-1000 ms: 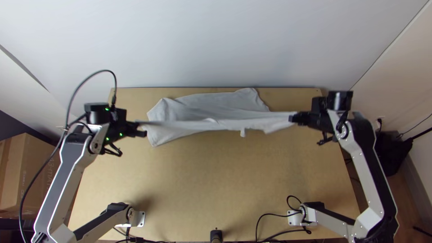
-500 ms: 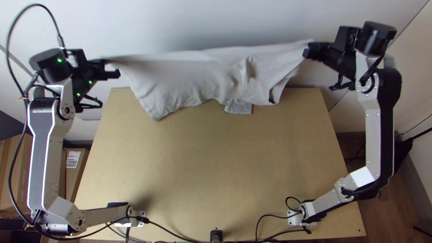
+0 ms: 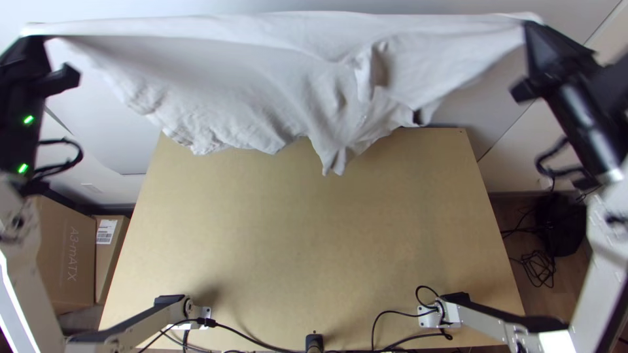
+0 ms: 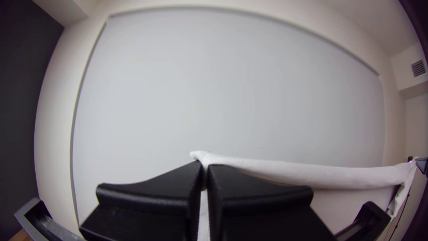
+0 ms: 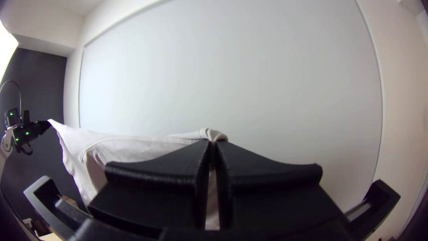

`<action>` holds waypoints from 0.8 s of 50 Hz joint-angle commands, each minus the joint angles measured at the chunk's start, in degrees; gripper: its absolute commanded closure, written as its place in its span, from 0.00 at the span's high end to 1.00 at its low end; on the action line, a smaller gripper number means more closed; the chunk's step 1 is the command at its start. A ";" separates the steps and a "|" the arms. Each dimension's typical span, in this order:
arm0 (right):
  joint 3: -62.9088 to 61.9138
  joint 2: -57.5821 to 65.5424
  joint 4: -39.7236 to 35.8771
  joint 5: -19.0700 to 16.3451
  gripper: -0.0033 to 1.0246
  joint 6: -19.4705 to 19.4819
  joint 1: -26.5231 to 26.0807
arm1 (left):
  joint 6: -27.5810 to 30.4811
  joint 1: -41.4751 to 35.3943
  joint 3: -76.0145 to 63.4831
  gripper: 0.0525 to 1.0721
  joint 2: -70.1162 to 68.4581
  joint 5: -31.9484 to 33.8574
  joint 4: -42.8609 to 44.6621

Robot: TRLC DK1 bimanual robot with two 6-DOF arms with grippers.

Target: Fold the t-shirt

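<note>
T-shirt: white, raised and stretched between both grippers, its top edge nearly straight, the cloth (image 3: pixel 261 78) below it hanging in loose folds over the table's far edge.
Left gripper: fingers (image 4: pixel 156 192) pinched together on one end of that edge; the gripper (image 3: pixel 34 44) is above the table's far left.
Right gripper: pressed closed (image 3: pixel 535 34) on the opposite end, a small roll of fabric poking past its tips.
Table: wooden top (image 3: pixel 314 242) between the grippers, nearer the arm bases.
Boxes: large cardboard box (image 3: pixel 69 252) and narrower labelled box (image 3: pixel 106 258), baseward from the left gripper, beside the table; contents hidden.
Panel: pale, broad (image 4: pixel 232 89), beyond both grippers.
</note>
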 commanded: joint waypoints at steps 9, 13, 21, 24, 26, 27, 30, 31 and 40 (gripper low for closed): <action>-11.32 -21.94 0.56 2.56 0.03 1.12 1.89 | -2.86 -0.42 -8.99 0.02 -22.18 -1.23 -0.02; -12.81 -25.28 -1.28 2.47 0.03 1.30 1.89 | -2.86 -1.48 -10.57 0.02 -26.31 -0.70 -3.54; -13.34 -26.95 -6.38 2.03 0.03 2.88 1.80 | -3.04 -1.92 -15.32 0.02 -30.71 0.44 -9.43; -14.65 -26.95 -6.73 1.86 0.02 3.23 1.89 | -5.15 -2.18 -16.38 0.02 -30.79 1.41 -13.03; -16.94 -27.03 -7.00 1.68 0.02 3.14 1.80 | -7.08 -2.35 -17.96 0.02 -30.88 1.67 -14.88; -18.70 -27.03 -7.00 1.68 0.02 3.14 1.71 | -7.87 -2.88 -19.36 0.02 -30.97 2.29 -16.20; -24.24 -27.74 -7.08 1.68 0.02 3.05 2.06 | -9.37 -4.82 -26.83 0.02 -32.99 4.48 -17.69; -26.70 -28.18 -6.91 1.68 0.02 2.79 2.24 | -9.37 -5.61 -29.91 0.02 -34.05 4.66 -17.78; -56.23 -34.59 -1.55 1.59 0.02 2.53 3.56 | -9.19 -13.52 -60.41 0.02 -42.66 4.92 -15.14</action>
